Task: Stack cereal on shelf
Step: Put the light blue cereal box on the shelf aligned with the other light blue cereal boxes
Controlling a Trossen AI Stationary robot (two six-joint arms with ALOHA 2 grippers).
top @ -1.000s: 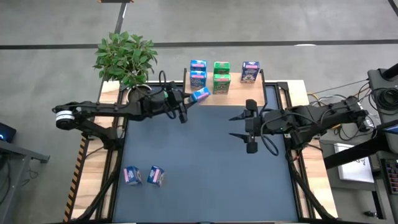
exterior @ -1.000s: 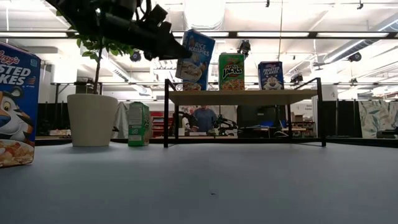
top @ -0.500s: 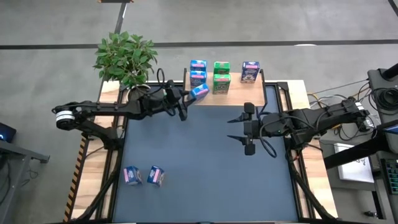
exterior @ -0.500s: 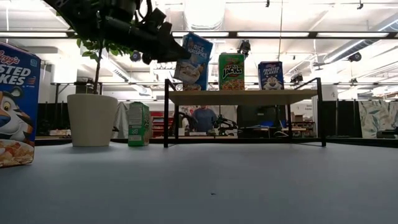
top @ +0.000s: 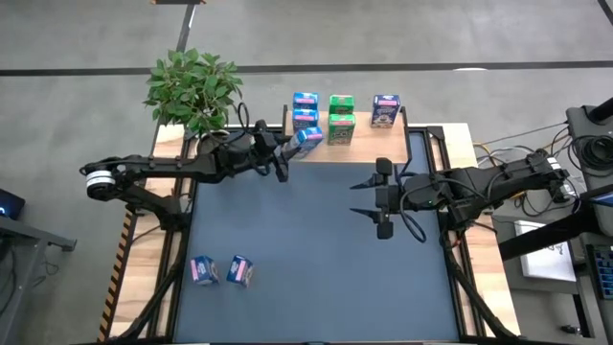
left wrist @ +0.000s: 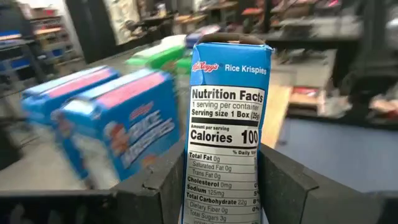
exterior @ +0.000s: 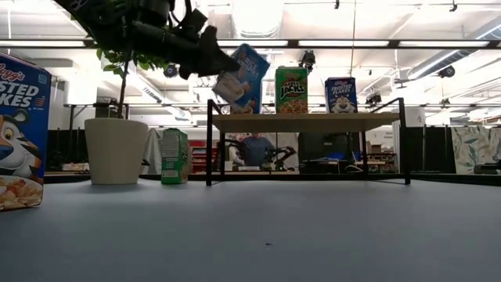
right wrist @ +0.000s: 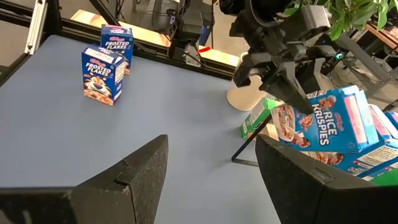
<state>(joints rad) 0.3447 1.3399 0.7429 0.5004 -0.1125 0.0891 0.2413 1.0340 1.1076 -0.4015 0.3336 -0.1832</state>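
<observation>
You are holding a Rice Krispies box (top: 307, 140) clamped in the left gripper (top: 285, 149), tilted above the shelf's (top: 359, 149) left end, so it clears the boxes already standing there. The right gripper (top: 370, 196) is waiting spread wide over the mat (top: 316, 259), away from the two boxes (top: 221, 270) remaining at its near left.

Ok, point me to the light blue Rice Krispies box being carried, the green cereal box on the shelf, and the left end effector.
Light blue Rice Krispies cardboard box (exterior: 249, 77), low view, printed front face.
Green cardboard cereal box (exterior: 291, 90), low view, front label.
Left end effector (top: 284, 151), high view, between its fingertips at the box.
</observation>
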